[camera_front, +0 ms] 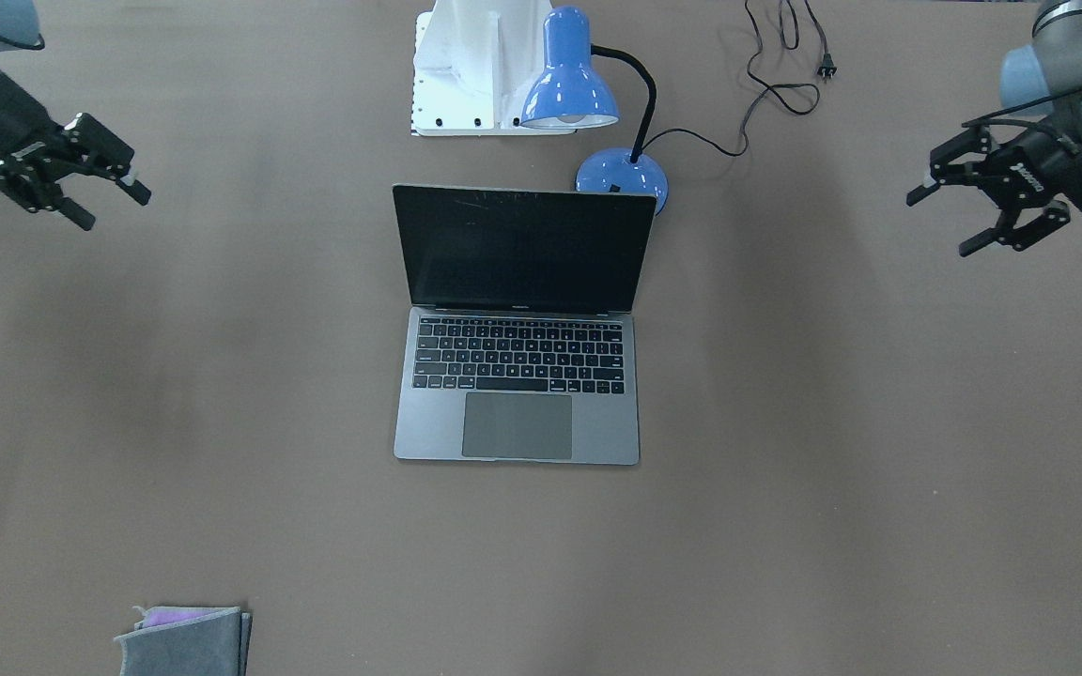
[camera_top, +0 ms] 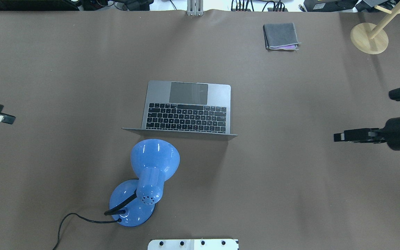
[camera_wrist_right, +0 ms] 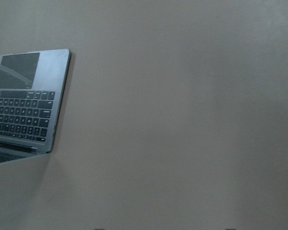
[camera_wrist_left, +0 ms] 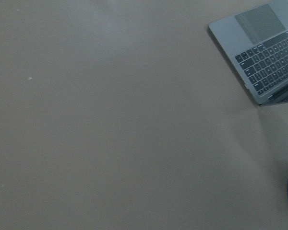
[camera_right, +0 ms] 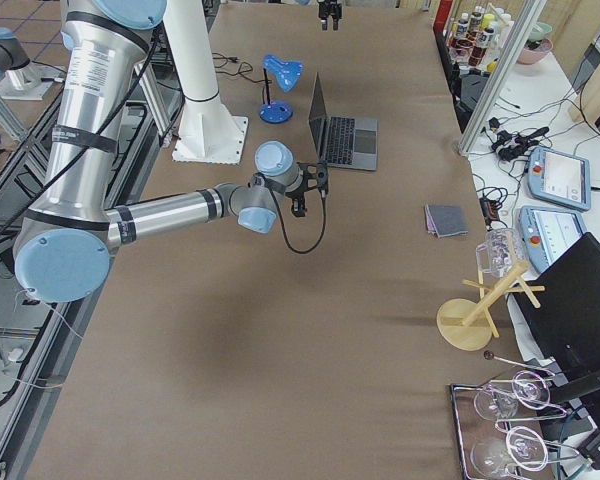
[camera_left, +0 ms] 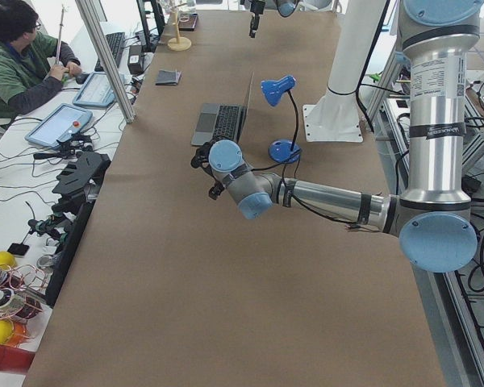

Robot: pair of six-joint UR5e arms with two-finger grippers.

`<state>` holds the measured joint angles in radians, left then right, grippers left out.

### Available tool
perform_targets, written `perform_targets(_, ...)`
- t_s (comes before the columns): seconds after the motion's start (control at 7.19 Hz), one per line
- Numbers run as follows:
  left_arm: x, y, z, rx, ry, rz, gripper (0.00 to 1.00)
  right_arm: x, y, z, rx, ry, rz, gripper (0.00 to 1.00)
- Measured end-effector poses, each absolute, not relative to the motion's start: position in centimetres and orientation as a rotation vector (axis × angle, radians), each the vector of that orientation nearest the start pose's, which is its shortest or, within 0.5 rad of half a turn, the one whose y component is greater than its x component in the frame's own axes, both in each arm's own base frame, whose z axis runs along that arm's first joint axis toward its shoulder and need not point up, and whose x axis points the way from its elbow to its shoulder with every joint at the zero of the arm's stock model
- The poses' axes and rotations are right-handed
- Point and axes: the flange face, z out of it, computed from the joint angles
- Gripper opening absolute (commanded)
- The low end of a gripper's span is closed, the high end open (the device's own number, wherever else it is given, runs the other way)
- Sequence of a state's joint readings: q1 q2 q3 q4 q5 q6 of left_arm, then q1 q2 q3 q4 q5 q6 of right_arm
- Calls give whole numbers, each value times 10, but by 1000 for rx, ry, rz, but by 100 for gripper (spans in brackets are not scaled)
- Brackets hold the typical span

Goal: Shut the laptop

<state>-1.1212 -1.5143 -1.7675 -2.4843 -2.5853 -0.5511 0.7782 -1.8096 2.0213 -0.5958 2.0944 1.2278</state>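
While the right pincer (camera_front: 114,208) hangs released at the frame's left edge, the laptop (camera_front: 517,376) stands open mid-frame on the desk (camera_front: 832,451): probably stiff, slick metal with a fragile screen, best pushed at the base's edge. Far right, the left pincer (camera_front: 943,223) is released too.

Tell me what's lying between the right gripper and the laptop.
Nothing. The stretch between the right gripper and the laptop is bare brown table, as the overhead view shows. The folded grey cloth lies well off that line.
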Motion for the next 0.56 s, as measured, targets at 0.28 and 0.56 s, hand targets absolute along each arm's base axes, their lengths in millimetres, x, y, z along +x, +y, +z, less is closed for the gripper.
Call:
perform_targets(0.28,203,-415,456,358,1325,470,0,-273,-296,389,165,-1295,71,0)
perform_targets(0.56,254,-397,436,342,1372,443,0,-312,-263,361,182,-1334,77,0)
